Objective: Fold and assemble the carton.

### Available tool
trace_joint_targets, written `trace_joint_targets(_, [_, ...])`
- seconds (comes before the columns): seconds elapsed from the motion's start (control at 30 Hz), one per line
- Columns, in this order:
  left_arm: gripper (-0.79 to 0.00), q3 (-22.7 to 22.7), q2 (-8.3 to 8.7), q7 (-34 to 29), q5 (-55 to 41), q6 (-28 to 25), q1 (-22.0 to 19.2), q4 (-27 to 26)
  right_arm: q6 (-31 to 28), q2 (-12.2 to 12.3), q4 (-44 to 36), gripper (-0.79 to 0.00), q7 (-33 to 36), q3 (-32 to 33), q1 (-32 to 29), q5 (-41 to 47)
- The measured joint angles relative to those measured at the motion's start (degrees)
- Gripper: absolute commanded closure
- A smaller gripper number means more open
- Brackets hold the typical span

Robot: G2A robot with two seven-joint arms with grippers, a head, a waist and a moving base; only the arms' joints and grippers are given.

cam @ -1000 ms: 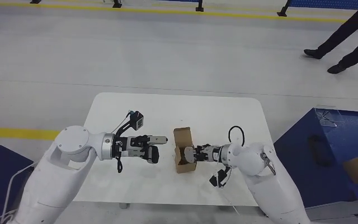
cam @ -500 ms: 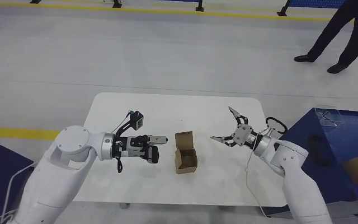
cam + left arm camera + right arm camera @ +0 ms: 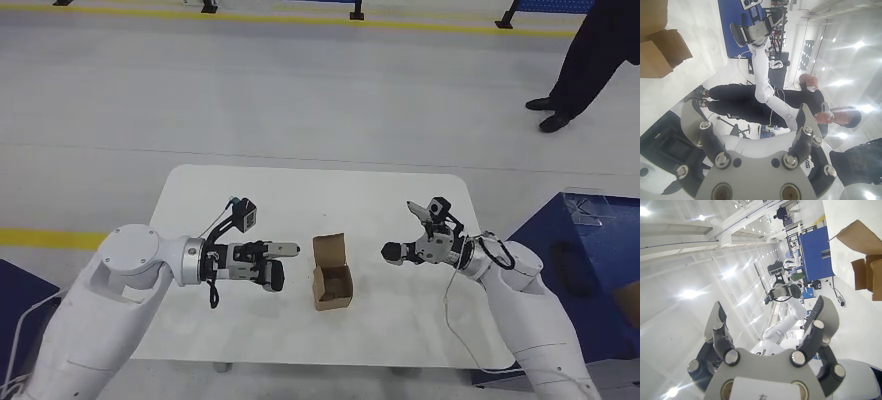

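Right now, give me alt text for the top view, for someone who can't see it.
A small brown carton with its top flap open sits in the middle of a white table, touched by neither gripper. The left gripper is open close beside it; the right gripper is open farther off.

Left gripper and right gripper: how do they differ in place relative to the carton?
The left gripper hangs close beside the carton; the right gripper is farther off, on its opposite side. The right gripper lies nearer the table's far edge than the left gripper. Both are open and hold nothing.
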Motion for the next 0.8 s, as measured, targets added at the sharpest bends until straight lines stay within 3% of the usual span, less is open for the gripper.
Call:
trace_joint_targets(0.3, [-0.785, 0.5, 0.04, 0.3, 0.5, 0.5, 0.0, -0.2, 0.0, 0.0, 0.0, -0.785, 0.0, 0.0, 0.0, 0.0])
trace_joint_targets(0.4, [-0.785, 4.4, 0.01, 3.3, 8.2, 6.7, -1.6, -0.2, -1.8, 0.4, -1.1, -0.785, -2.0, 0.1, -0.1, -2.1])
trace_joint_targets(0.47, [-0.785, 8.3, -0.36, 6.7, 15.6, 12.8, -3.4, -0.5, -3.9, 1.4, -3.2, -0.785, -5.5, 0.6, -0.1, -9.6])
trace_joint_targets(0.63, [-0.785, 18.5, -2.41, 12.2, 25.7, 23.9, -7.8, 2.0, -0.9, 3.5, -7.9, -0.785, -4.6, -0.8, 1.1, -36.8])
trace_joint_targets(0.8, [-0.785, 27.0, -4.88, 13.9, 30.4, 31.9, -12.6, 6.7, 3.2, 4.0, -9.2, -0.785, -1.9, -4.4, 3.2, -48.6])
